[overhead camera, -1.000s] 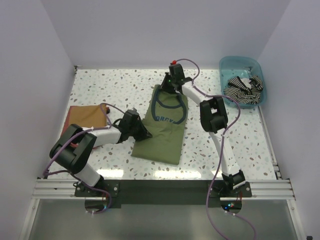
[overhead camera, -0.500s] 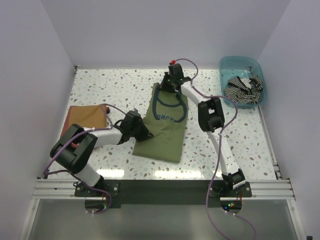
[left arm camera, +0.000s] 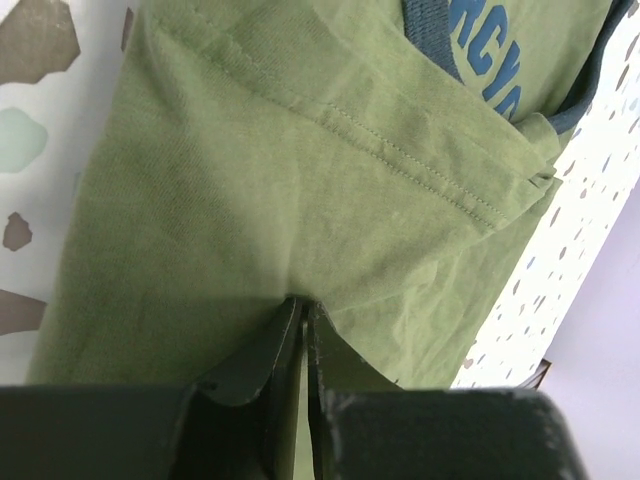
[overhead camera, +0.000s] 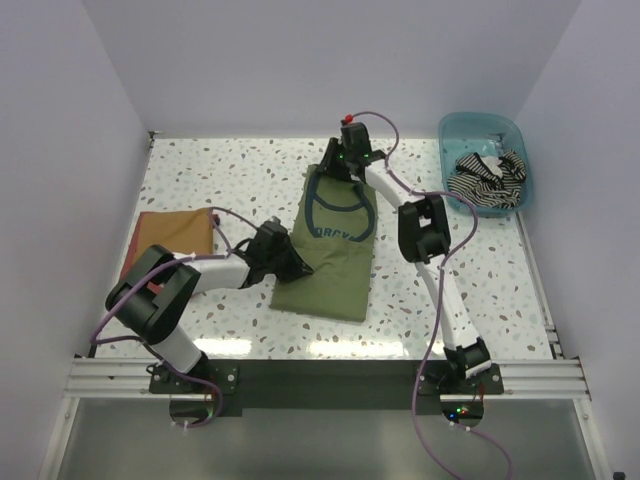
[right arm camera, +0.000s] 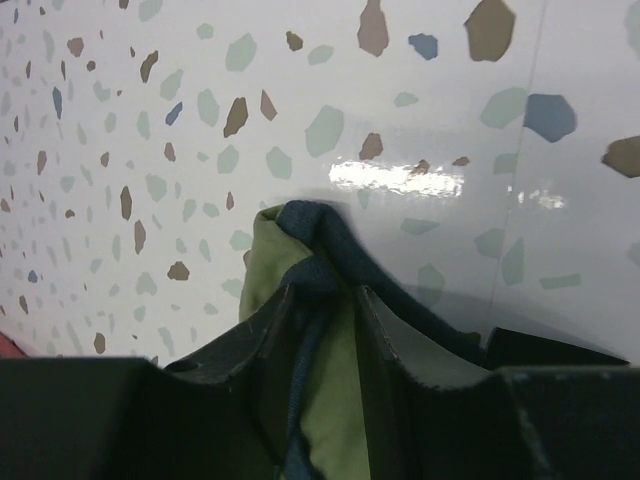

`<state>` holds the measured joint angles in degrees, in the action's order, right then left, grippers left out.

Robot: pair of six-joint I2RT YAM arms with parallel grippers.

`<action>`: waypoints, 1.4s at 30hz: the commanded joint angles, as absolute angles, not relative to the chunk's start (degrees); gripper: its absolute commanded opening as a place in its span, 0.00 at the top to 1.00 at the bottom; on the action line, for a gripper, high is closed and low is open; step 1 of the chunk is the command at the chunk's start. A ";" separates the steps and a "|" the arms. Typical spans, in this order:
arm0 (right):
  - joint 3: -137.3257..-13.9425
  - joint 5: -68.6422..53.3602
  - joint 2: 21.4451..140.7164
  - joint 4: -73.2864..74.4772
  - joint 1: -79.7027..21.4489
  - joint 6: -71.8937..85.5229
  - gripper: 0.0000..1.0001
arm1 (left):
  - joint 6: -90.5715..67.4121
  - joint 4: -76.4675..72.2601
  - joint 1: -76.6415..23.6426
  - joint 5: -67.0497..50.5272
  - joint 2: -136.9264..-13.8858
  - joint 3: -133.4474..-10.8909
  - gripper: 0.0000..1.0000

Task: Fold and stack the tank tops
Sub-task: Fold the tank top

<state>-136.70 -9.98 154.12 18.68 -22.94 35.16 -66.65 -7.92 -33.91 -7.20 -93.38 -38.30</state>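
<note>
The olive-green tank top (overhead camera: pixel 330 250) with navy trim and a chest print lies folded lengthwise in the middle of the table. My left gripper (overhead camera: pixel 296 264) is at its left edge, shut on a pinch of the green cloth (left arm camera: pixel 300 200). At the far end, by the shoulder straps, my right gripper (overhead camera: pixel 335 168) is open. A navy-trimmed strap (right arm camera: pixel 310 240) lies loose between its parted fingers (right arm camera: pixel 325 292). The striped tank top (overhead camera: pixel 482 178) sits crumpled in the bin.
A teal plastic bin (overhead camera: pixel 520 150) stands at the back right. A folded rust-brown cloth (overhead camera: pixel 172 235) lies at the left beside my left arm. White walls close in the speckled table (overhead camera: pixel 230 170) on three sides.
My right gripper's jaws have parted off the strap. My left gripper has slid a little to the right with the green cloth, shifting the garment's lower part that way.
</note>
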 commanded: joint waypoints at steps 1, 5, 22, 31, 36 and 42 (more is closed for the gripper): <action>-137.55 -8.26 145.83 18.90 -20.57 32.78 0.65 | -64.25 -6.50 -34.28 -4.75 -93.43 -40.95 0.88; -135.54 -8.35 141.44 18.73 -19.60 32.96 0.61 | -60.22 -6.06 -34.19 -4.92 -93.69 -43.67 0.82; -72.64 -0.18 91.61 27.94 -23.98 36.46 0.62 | -50.27 16.07 -33.13 3.87 -74.19 -44.41 0.44; -41.76 1.84 66.73 29.53 -37.70 51.48 0.55 | -50.19 17.40 -33.13 -5.09 -62.67 -30.95 0.42; -35.52 2.38 58.89 30.76 -39.37 55.72 0.50 | -50.45 16.00 -33.13 -7.03 -61.35 -28.31 0.40; -33.49 0.09 61.25 25.23 -41.39 60.11 0.48 | -53.78 14.77 -33.05 -6.86 -61.00 -24.44 0.39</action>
<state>-34.33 0.54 59.66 29.43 -40.18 55.55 -51.99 16.73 -33.39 -5.96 -62.33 -26.09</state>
